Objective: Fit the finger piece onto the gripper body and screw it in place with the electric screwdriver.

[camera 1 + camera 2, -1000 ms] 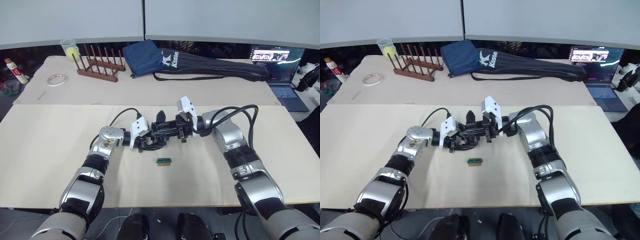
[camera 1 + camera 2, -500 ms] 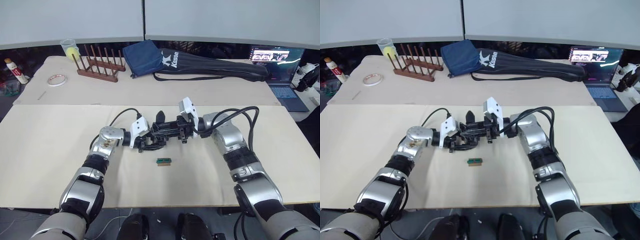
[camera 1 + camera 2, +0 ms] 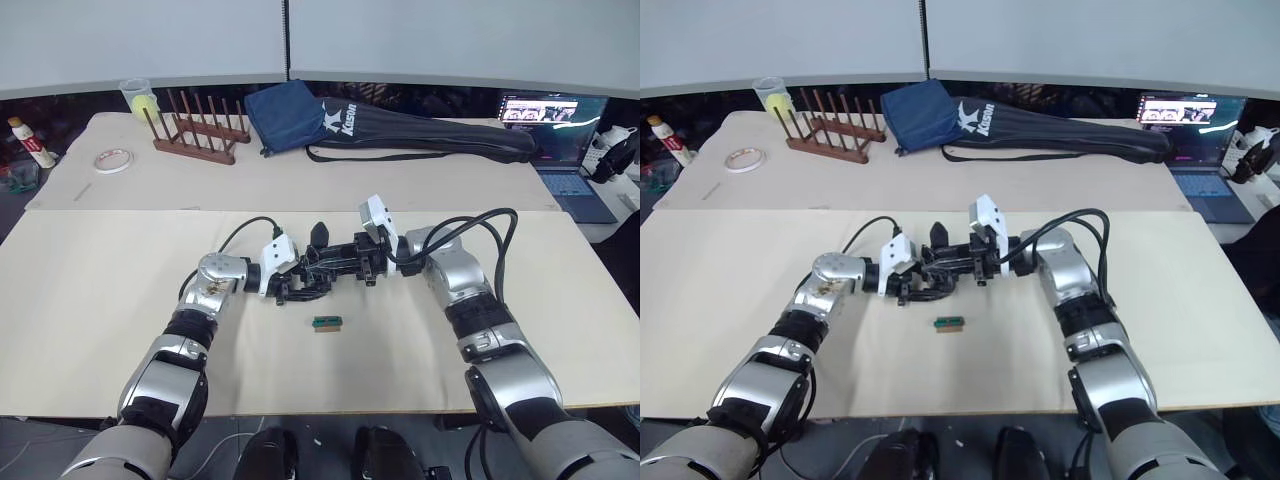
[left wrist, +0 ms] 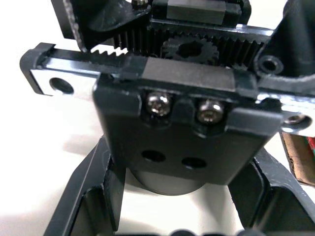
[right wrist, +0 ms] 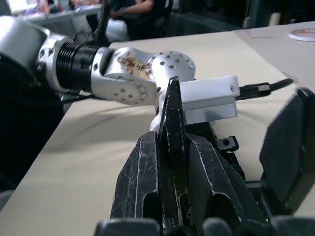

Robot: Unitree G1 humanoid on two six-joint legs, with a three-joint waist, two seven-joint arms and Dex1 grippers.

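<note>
At the middle of the table, my left gripper (image 3: pixel 298 284) is shut on the gripper body (image 3: pixel 306 272), a black block. The left wrist view shows the gripper body (image 4: pixel 177 113) up close, with a toothed rack, a small gear and two screw heads, and my left fingers (image 4: pixel 81 196) on both sides of it. My right gripper (image 3: pixel 338 262) comes from the right, shut on the finger piece (image 5: pixel 172 123), a thin black wedge held point up right against the body. The electric screwdriver is out of view.
A small green-and-brown block (image 3: pixel 326 323) lies just in front of the grippers. At the back stand a wooden rack (image 3: pixel 200 135), a blue pouch (image 3: pixel 285 112), a long black Kason bag (image 3: pixel 430 138), a tape roll (image 3: pixel 113 160) and a laptop (image 3: pixel 560 135).
My right wrist has shifted slightly to the right and down. Both grippers keep their hold at the same spot.
</note>
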